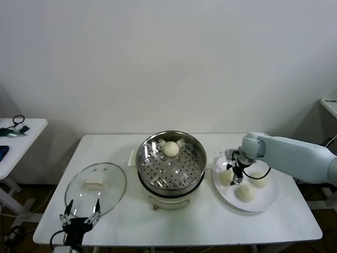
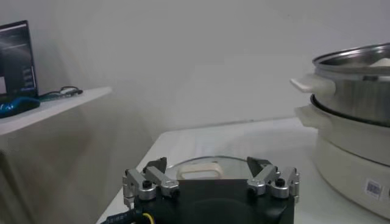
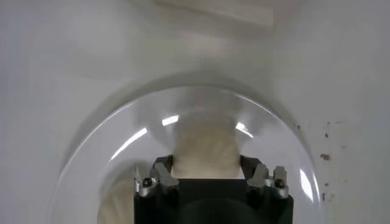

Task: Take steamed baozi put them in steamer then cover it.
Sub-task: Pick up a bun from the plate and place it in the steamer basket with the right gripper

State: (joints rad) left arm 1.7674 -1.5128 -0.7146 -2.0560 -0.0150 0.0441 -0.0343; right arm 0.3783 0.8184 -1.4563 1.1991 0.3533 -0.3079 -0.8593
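The steel steamer (image 1: 174,197) stands mid-table with one steamed baozi (image 1: 170,148) on its perforated tray. Three more baozi lie on a white plate (image 1: 266,201) to its right. My right gripper (image 1: 230,171) reaches down onto the one nearest the steamer (image 1: 226,178); in the right wrist view this bun (image 3: 206,146) fills the gap, and the right gripper (image 3: 206,164) is shut on it. The other two buns (image 1: 245,192) (image 1: 259,180) lie free. The glass cover (image 1: 113,197) rests flat at the left, its cream handle (image 1: 95,184) up. My left gripper (image 1: 80,215) hangs open at its near edge.
In the left wrist view the cover (image 2: 234,159) lies just beyond the open left gripper (image 2: 207,165), and the steamer's wall (image 2: 353,103) rises on one side. A small side table (image 1: 16,138) with cables stands off to the left. The table's front edge is close to the left gripper.
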